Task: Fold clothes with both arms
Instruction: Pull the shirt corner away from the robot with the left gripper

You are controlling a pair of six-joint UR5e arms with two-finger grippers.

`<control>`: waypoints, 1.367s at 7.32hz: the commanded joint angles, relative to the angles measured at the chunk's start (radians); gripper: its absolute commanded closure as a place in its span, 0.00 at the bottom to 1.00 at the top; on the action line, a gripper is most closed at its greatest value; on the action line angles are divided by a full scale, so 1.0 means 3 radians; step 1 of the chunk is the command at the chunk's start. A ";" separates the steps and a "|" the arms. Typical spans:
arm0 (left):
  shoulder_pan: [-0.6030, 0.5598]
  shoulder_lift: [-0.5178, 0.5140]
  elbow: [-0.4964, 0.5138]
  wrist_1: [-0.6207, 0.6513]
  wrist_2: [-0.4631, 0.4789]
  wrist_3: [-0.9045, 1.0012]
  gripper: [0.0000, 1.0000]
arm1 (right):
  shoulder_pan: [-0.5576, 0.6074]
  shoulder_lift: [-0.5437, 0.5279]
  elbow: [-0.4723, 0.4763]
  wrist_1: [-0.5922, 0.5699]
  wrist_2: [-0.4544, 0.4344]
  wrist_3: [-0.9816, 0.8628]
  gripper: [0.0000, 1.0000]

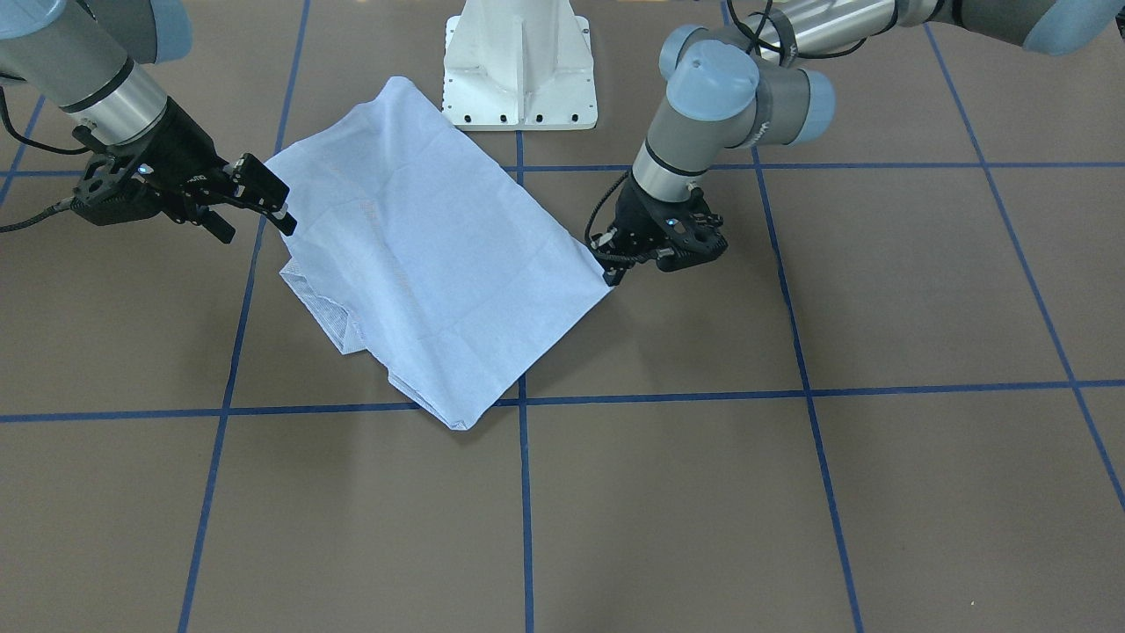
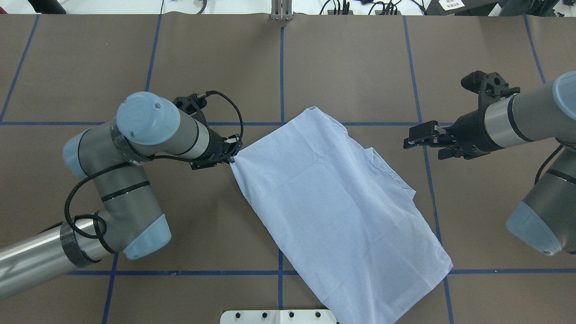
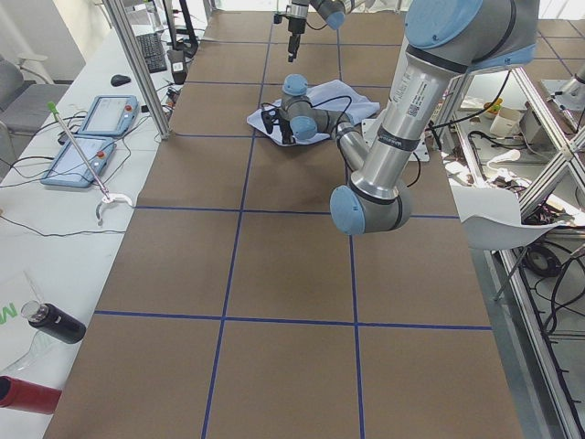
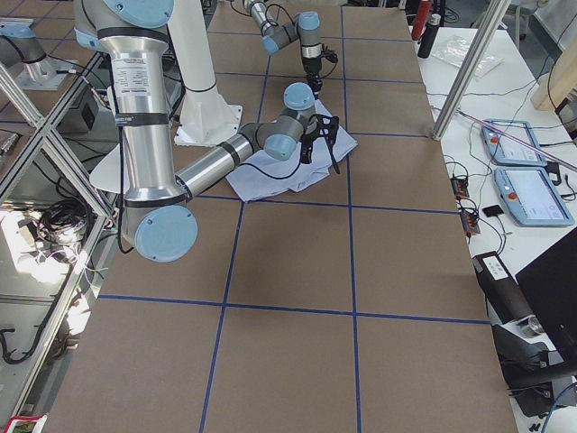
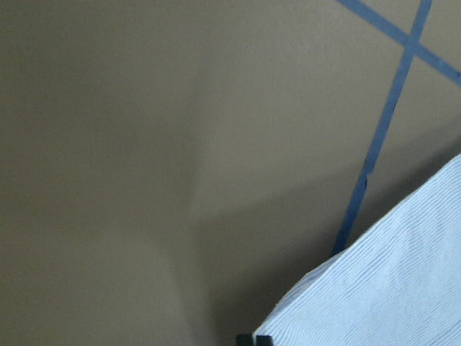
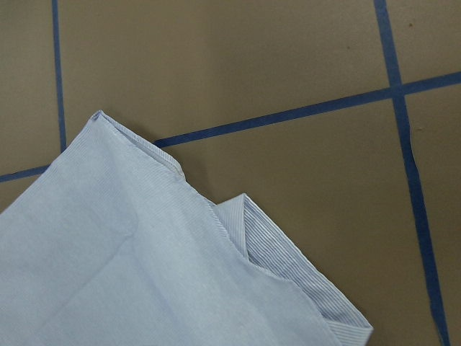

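The shirt (image 2: pixel 333 211) lies folded into a rough oblong, slantwise across the middle of the desk (image 2: pixel 360 67), one end near the robot's base and the other reaching toward the far side. It looks like thin, light, limp cotton: it should drape and sag from any single hold, slide easily on the brown surface, and lose its stacked layers if dragged. The corners and the doubled hems look like the best places to take it, pinching all layers together (a sleeve or inner layer peeks out along the edge on the robot's right, so that side needs care). The left claw (image 2: pixel 230 155) sits low at the shirt's corner on the robot's left, and appears clenched on it, the cloth drawn to a point between the fingers. The right claw (image 2: pixel 423 149) hangs above the desk just off the opposite edge, fingers parted fairly wide, holding nothing and apart from the cloth.
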 commanded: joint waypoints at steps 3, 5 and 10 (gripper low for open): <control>-0.0409 -0.0682 0.1335 -0.0930 0.0320 0.0205 1.00 | -0.0002 0.0030 -0.0001 0.0021 -0.0050 -0.0022 0.00; -0.0476 -0.0959 0.1833 -0.1551 0.0488 0.0194 1.00 | -0.0002 0.0030 -0.0001 0.0026 -0.0050 -0.0022 0.00; -0.0471 -0.1220 0.2437 -0.2249 0.1042 0.0194 1.00 | -0.0002 0.0081 -0.0006 0.0031 -0.0086 -0.0022 0.00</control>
